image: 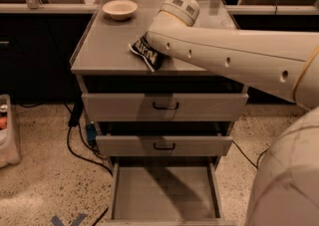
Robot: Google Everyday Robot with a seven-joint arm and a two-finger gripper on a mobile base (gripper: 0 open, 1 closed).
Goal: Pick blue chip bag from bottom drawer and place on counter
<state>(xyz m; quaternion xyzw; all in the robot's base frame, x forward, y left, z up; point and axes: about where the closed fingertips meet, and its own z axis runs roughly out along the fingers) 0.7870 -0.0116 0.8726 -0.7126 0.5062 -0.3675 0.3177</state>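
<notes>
1. The crinkled navy foil chip bag point(146, 54) is seen against the flat grey metal counter point(107, 46), near its 6 o'clock edge
2. The cream gripper point(160, 51) is sitting at the bag's 3 o'clock; its state I cannot tell

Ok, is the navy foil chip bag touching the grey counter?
Cannot tell. Camera view: navy foil chip bag at the front edge of the flat grey metal counter, underside unseen; claw hidden behind the white arm.

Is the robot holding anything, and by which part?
Cannot be told. The pincer is hidden under the white arm, over one end of the crinkled dark navy chip bag, which is seen against the grey metal counter.
</notes>
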